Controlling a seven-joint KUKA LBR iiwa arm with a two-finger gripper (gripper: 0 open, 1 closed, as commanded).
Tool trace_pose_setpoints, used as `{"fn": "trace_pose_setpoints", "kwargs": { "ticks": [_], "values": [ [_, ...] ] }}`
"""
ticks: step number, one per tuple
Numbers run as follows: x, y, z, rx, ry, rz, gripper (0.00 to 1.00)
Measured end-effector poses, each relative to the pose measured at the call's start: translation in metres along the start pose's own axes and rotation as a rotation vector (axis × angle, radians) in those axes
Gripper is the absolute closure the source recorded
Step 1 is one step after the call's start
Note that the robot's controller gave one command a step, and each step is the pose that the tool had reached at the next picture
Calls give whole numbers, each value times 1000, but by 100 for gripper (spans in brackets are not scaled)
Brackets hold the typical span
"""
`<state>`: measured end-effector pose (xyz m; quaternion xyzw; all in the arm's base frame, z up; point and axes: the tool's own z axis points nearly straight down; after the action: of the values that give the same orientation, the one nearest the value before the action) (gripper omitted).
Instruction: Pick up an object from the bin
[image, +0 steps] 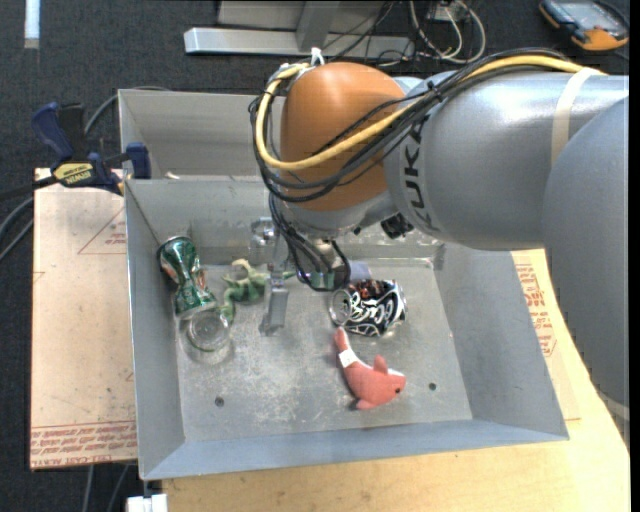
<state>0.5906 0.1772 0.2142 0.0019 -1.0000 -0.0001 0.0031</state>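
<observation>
Currently no thing is lifted, so take the green toy (245, 283) as the nearest candidate. It is a small twisted figure lying on the floor of the bin (290, 405), left of centre. The gripper (272, 315) hangs low just beside it, on the toy's right, close to the bin floor. You cannot tell from this view whether it touches the toy. You also cannot tell whether the gripper is spread or pressed together, and nothing is seen pinched in it.

Left of the toy lies a crushed green can (184, 272), with a clear glass (207, 332) close in front of it. Right of the gripper, apart from it, sits a black-and-white striped thing (370, 305). A pink fish (372, 380) lies nearer the front wall.

Judge the step in hand as the descent, with the grasp not yet made. The next move calls for the following:

1. Shift the gripper left until it is centred over the toy.
2. Confirm the opening is wide enough to straddle a narrow part of it.
3. Close, then lift straight up.

Keep clear of the can and glass while shifting. The toy is thin and irregular and may slip. The fish has open floor around it and is probably the easier alternative.
</observation>
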Motion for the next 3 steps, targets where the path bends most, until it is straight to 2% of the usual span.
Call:
{"fn": "trace_pose_setpoints", "kwargs": {
  "ticks": [1,2,3],
  "values": [
    [-2,-1,-5,-1,-8,4,0],
    [33,62,128,-2,-9,-73,0],
    [22,64,50,-5,-18,-27,0]
  ]
}}
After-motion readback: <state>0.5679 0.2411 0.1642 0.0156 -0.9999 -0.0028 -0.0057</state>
